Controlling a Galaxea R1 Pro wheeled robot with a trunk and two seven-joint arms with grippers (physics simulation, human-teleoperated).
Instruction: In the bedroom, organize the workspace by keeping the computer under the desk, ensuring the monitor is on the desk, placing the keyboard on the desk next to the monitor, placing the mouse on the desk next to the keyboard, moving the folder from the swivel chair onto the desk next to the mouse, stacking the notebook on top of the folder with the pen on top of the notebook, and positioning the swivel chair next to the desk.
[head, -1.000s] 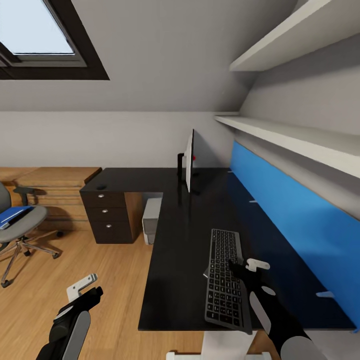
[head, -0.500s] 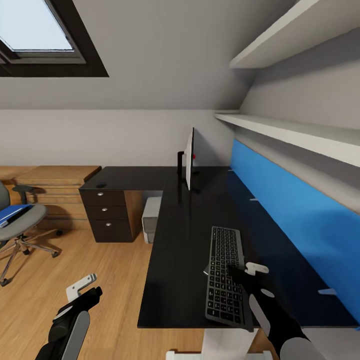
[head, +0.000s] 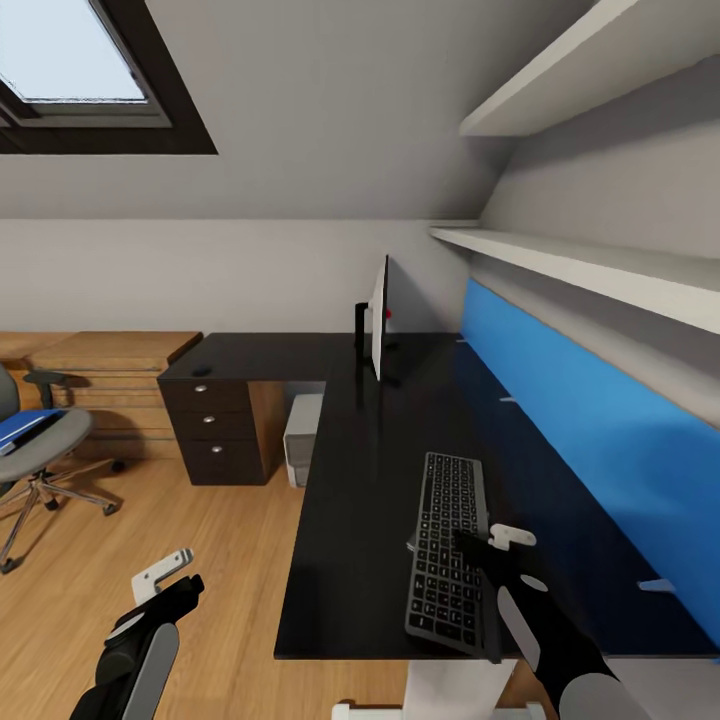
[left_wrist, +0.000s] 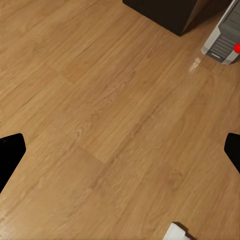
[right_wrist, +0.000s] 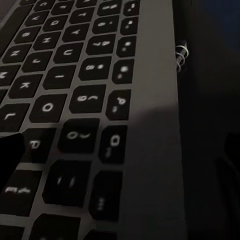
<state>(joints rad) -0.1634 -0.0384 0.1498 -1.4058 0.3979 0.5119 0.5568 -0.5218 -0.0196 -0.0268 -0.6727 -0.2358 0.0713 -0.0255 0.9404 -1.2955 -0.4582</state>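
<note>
One gripper (head: 480, 541) atop keyboard (head: 447, 535).

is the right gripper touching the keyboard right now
Cannot tell. In the head view the right gripper overlaps the keyboard near its right edge, hiding any contact. The right wrist view sits very close over the keys, but no fingertip visibly meets them.

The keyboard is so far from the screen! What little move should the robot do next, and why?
Probably slide the slim grey keyboard with dark keys farther along the matte black desk toward the thin flat monitor. The right gripper sits at the keyboard's edge, and the keyboard lies near the desk's front end, well apart from the monitor it should sit beside.
</note>
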